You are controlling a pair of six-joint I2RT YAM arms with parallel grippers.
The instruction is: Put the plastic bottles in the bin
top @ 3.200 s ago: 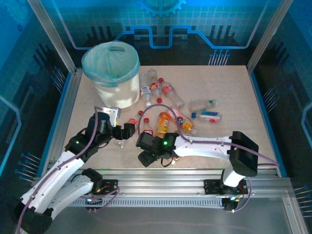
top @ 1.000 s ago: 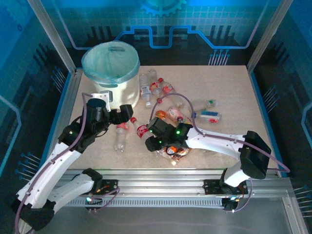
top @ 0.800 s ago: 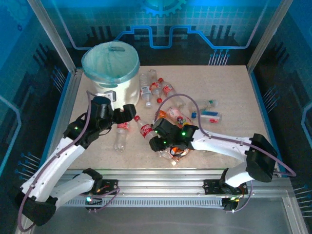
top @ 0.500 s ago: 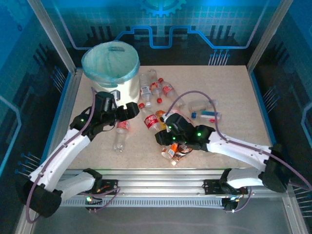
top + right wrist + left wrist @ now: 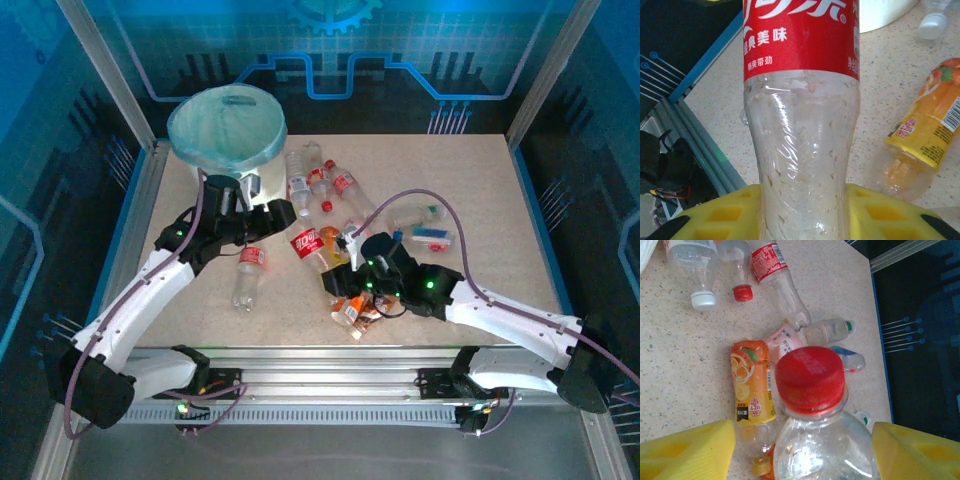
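My right gripper (image 5: 802, 212) is shut on the lower body of a clear plastic bottle (image 5: 801, 100) with a red label, which it holds off the table (image 5: 310, 243). The bottle's red cap (image 5: 811, 376) and shoulder sit between the yellow fingers (image 5: 687, 450) of my left gripper (image 5: 805, 452). That gripper is open, with a gap on the left side. In the top view the left gripper (image 5: 277, 214) meets the bottle just right of the bin (image 5: 226, 128), a white bucket with a light-blue bag. More bottles (image 5: 322, 182) lie behind.
An orange bottle (image 5: 751, 390), a pink one (image 5: 785, 337) and a green-capped one (image 5: 827, 331) lie below the held bottle. A clear bottle (image 5: 247, 272) lies at front left, and crushed bottles (image 5: 355, 305) near the right wrist. A blue-capped bottle lies to the right.
The right gripper lifted the red-labelled bottle off the table. The left gripper swung back and right until the cap end sat between its fingers.
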